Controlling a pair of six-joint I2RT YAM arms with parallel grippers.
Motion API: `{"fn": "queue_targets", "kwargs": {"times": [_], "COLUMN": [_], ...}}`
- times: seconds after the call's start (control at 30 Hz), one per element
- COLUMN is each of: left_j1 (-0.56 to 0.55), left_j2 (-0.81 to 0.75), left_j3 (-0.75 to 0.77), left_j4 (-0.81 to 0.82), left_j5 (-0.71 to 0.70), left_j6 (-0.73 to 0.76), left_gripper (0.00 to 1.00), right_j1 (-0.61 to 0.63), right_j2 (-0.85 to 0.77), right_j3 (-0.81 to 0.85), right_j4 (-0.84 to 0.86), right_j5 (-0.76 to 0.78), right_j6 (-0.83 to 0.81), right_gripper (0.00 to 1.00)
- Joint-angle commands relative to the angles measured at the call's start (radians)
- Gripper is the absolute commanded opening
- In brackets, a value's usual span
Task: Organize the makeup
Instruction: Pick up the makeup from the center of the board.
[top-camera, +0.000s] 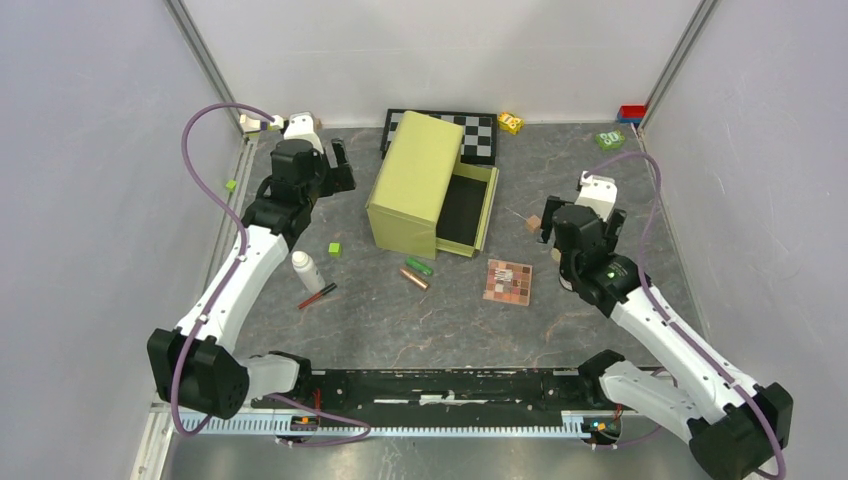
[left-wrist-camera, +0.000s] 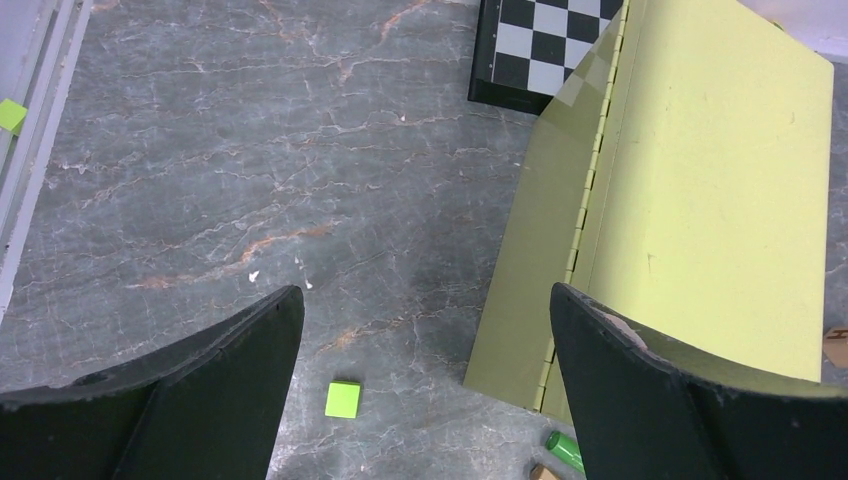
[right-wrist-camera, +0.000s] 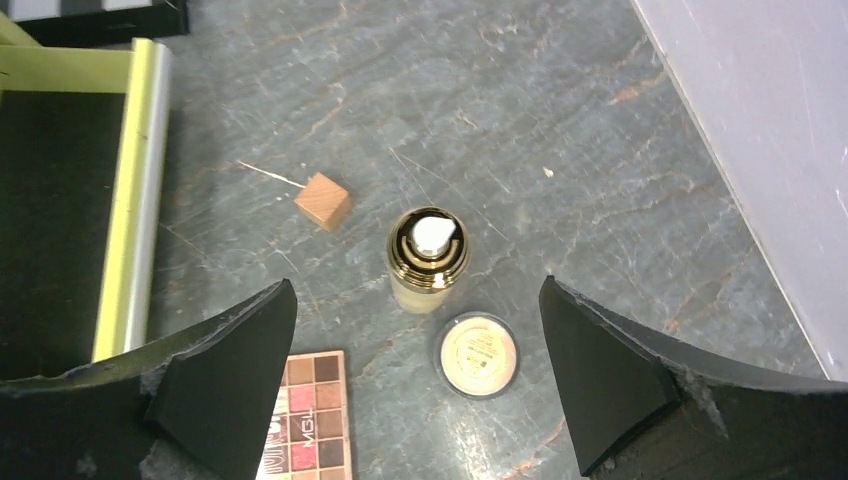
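Hovering over bare table (left-wrist-camera: 200, 150) at far left, left gripper (left-wrist-camera: 425, 292) has its fingers wide apart with nothing between them. Olive box (top-camera: 415, 180) sits just to its right, opened out, with its dark inside facing up on the right half. Chequered board (top-camera: 480, 130) lies behind the box and is partly hidden by it.

Right gripper (right-wrist-camera: 416, 284) is also spread wide and holds nothing. It hangs over gold bottle (right-wrist-camera: 427, 262), with both fingers well clear of it. Gold bottle stands upright on the table right of the box, white pump tip showing. Compact (right-wrist-camera: 478, 353) lies flat just beside that bottle, on the arm's side. Wooden cube (right-wrist-camera: 324, 200) is near the bottle on the box side, apart from it.

Palette (top-camera: 508, 282) lies flat on the table in front of the box's open half, near the right arm. Green tube (top-camera: 419, 266) and bronze tube (top-camera: 414, 278) lie side by side just in front of the box; cannot tell if they touch. White bottle (top-camera: 307, 270) is at front left, and I cannot tell if it is upright or lying. Red pencil (top-camera: 316, 296) lies just in front of it. Green cube (top-camera: 334, 248) sits between white bottle and box. All makeup seen is on the table, outside the box.
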Motion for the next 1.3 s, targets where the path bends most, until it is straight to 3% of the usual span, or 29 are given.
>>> {"fn": "queue_targets", "kwargs": {"times": [0.0,0.3,0.43,0.67,1.0,1.27], "left_j1": [0.007,0.010,0.010,0.013,0.015,0.018], "left_j2": [-0.002,0.004,0.008,0.020,0.017,0.016], "left_j3": [0.017,0.021,0.021,0.024,0.024,0.024], "left_j4": [0.010,0.004,0.004,0.002,0.004,0.003], "left_j5": [0.019,0.036,0.039,0.056,0.060,0.067], "left_j6": [-0.018,-0.014,-0.013,-0.017,-0.017,-0.020], "left_gripper": [0.98,0.99,0.99,0.99,0.99,0.99], "right_j1": [-0.089,-0.275,-0.291,-0.293,-0.294,-0.294], "right_j2": [0.031,0.126,0.156,0.187,0.230,0.230], "right_j3": [0.029,-0.022,-0.051,-0.102,-0.094,-0.102], "right_j4": [-0.034,0.085,0.132,0.264,0.300,0.294], "right_j5": [-0.079,-0.336,-0.336,-0.315,-0.307,-0.304], "right_j6": [0.007,-0.024,-0.041,-0.075,-0.092,-0.094], "right_gripper": [0.98,0.98,0.94,0.80,0.58,0.57]}}
